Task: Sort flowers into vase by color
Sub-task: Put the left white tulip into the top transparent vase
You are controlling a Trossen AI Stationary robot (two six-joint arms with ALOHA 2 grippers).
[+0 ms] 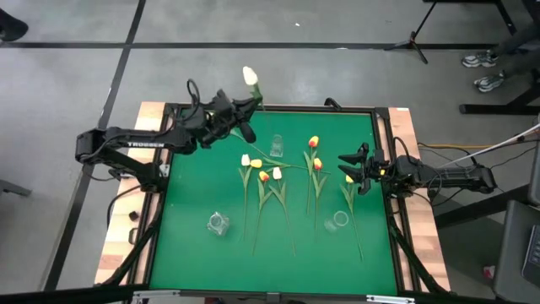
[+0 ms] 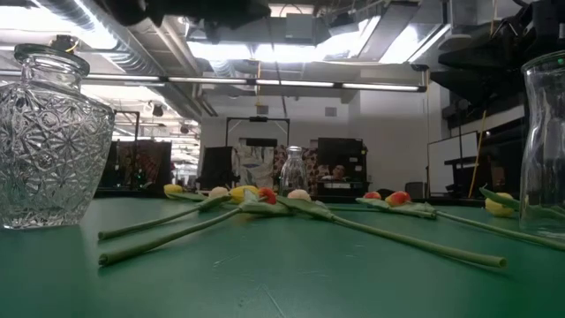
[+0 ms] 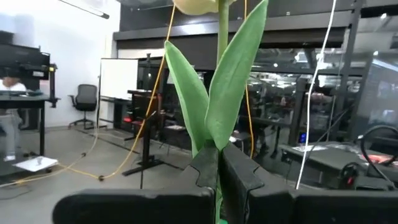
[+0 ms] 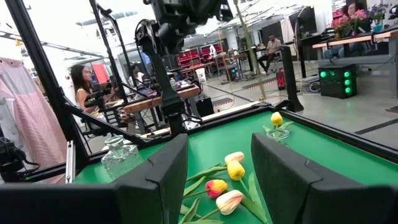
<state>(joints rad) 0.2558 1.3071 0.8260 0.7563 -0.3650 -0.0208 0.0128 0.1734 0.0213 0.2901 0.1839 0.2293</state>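
White tulip (image 1: 251, 77) in TROSSEN-marked left arm (image 1: 139, 144)

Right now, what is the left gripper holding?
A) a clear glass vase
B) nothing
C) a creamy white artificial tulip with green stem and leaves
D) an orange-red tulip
C: the left gripper is shut on the green stem of the creamy white artificial tulip, lifted near the table's far edge.

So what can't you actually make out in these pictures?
- Left wrist view: the held white tulip has its head cut off by the edge.
- Low view: both arms are only partly in sight.
- High view: the middle vase is too small to see inside.
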